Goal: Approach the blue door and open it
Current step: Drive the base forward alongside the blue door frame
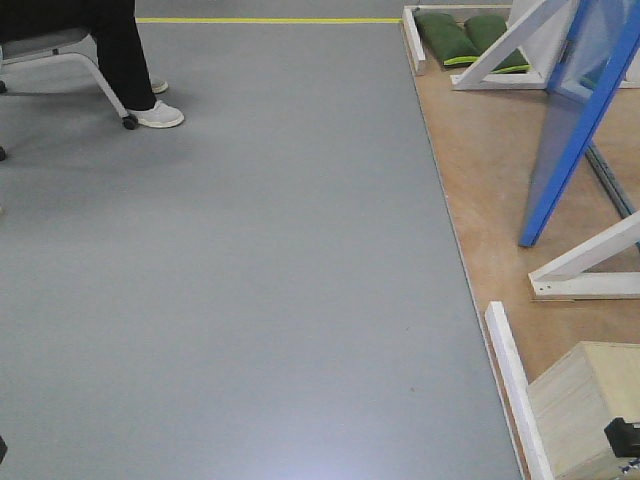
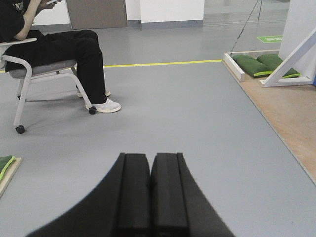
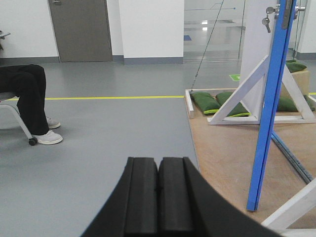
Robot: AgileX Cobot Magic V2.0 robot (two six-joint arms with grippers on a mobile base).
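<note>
Rightward, edge-on blue door beside white braces

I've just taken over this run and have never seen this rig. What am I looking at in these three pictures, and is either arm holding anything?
It is a wheeled robot with two arms. The front view looks down at the grey floor; the blue door stands to the right on a wooden platform, with white braces beside it. The other two pictures come from a camera on each wrist: the dark shapes at the bottom are the left gripper and the right gripper, fingers pressed together, holding nothing. The right wrist view shows the door edge-on. Green sandbags lie on the platform, and a seated person is off to the left.
</note>
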